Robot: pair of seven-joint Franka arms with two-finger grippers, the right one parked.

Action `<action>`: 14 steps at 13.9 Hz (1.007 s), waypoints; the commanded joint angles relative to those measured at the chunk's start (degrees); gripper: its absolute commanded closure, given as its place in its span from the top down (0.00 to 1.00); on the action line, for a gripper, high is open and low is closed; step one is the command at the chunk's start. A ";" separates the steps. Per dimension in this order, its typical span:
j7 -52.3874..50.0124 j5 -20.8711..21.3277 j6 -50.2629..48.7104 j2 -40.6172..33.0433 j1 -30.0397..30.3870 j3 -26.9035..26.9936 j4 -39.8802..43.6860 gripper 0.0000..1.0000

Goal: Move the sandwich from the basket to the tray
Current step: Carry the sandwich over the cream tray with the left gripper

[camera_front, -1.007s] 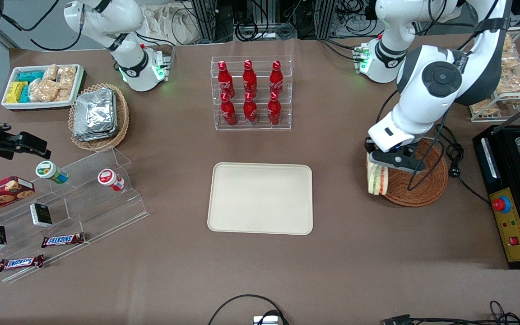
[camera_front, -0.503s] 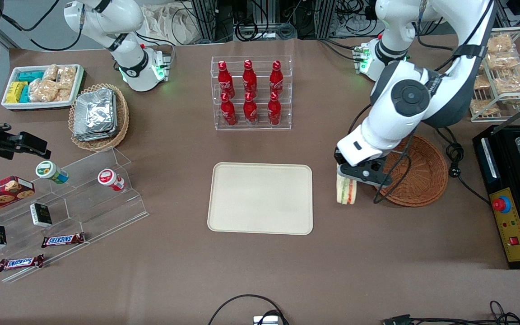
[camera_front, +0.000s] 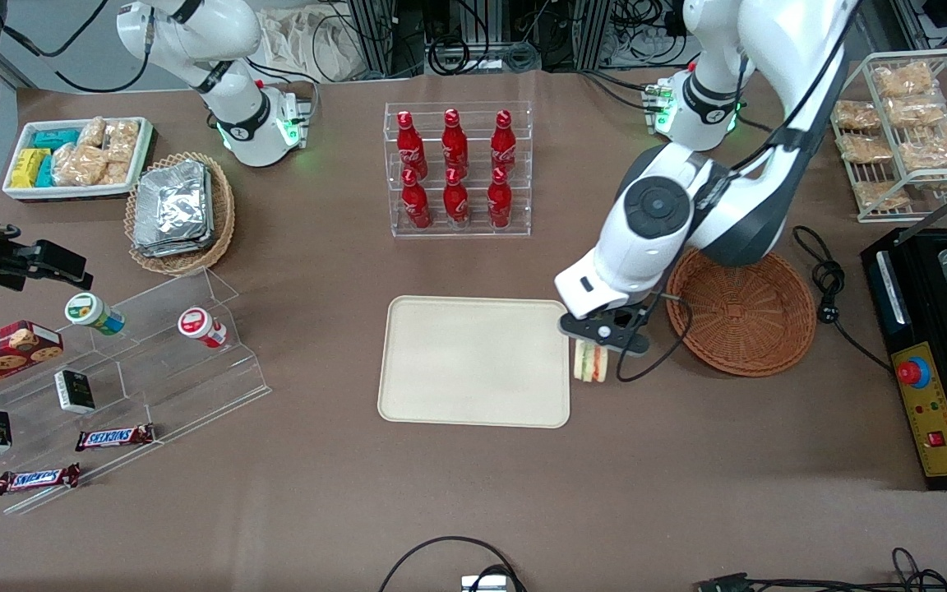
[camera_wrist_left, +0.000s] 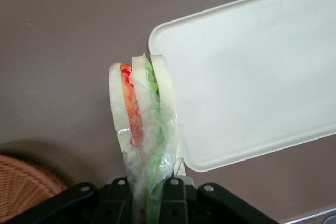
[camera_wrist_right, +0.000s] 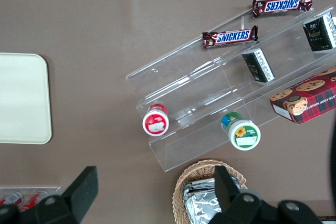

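Clamped shut on the sandwich (camera_front: pixel 591 365): the left arm's gripper (camera_front: pixel 597 344), poised over the brown table (camera_front: pixel 687 469) in the gap between the tray (camera_front: pixel 473 386) and the basket (camera_front: pixel 741 316). Seen from the wrist camera as two black fingers pinching the clear wrap at the wedge's narrow end, gripper (camera_wrist_left: pixel 152 196) right at the pinch, sandwich (camera_wrist_left: pixel 140 106) pointing away from it with the bread slices on edge. Orange-red filling between one pair of slices, green between the next.

Hanging just beside the tray's short edge on the working arm's side, not over the tray's flat middle. From the wrist, wide end of the wedge close against a rounded corner of the tray (camera_wrist_left: pixel 252 72); a slice of the basket (camera_wrist_left: pixel 21 184) visible beside the fingers. Held clear of the tabletop.

Basket well out from under the gripper, partly covered by the arm's elbow, toward the working arm's end of the table.

Farther from the front camera than the tray: a clear rack of red bottles (camera_front: pixel 457 168). Toward the parked arm's end: a tan basket of foil packets (camera_front: pixel 180 210), a white bin of snacks (camera_front: pixel 79 156), a stepped clear stand (camera_front: pixel 153 386) with chocolate bars and small jars
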 commanded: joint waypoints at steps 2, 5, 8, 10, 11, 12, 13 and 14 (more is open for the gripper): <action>-4.38 2.90 -0.39 6.88 -2.77 -0.06 4.94 0.00; -7.02 3.16 0.84 10.49 -4.52 0.11 7.13 0.00; -9.66 4.65 0.84 13.65 -4.97 0.20 9.25 0.00; -11.50 6.93 0.93 15.23 -5.06 0.11 9.34 0.00; -11.69 7.38 1.10 15.94 -5.06 0.03 9.34 0.00; -11.69 7.38 2.24 16.38 -5.06 0.03 9.34 0.00; -11.77 7.38 3.73 17.08 -5.06 0.03 9.25 0.00; -12.38 7.47 4.35 17.78 -5.14 0.03 9.34 0.00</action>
